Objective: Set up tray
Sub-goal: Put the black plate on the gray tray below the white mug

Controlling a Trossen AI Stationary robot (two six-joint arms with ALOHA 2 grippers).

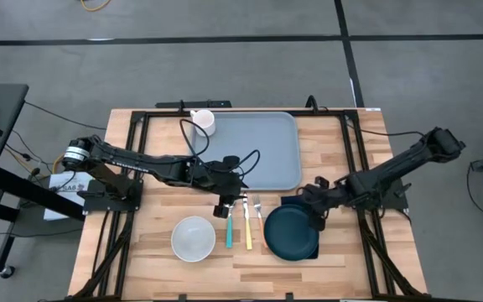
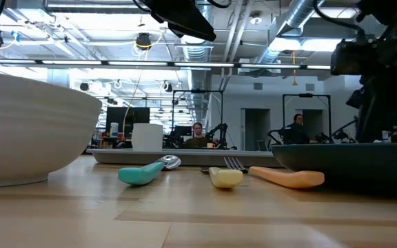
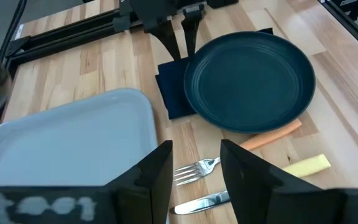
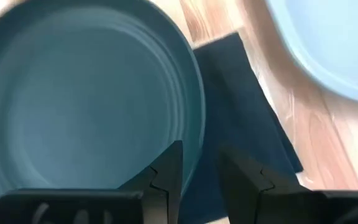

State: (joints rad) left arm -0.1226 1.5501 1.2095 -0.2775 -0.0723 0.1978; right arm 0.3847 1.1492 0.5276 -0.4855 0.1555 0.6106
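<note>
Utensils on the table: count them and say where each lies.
3, side by side between the white bowl and the navy plate: teal-handled spoon nearest the bowl, yellow-handled knife in the middle, orange-handled fork beside the plate.

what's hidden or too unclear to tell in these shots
- Napkin: mostly under the plate in the left wrist view.
- Knife: cut off by the left gripper fingers.
- Tray: only its rim edge shows in the low view.
- Bowl: cropped by the low view's left edge.
</note>
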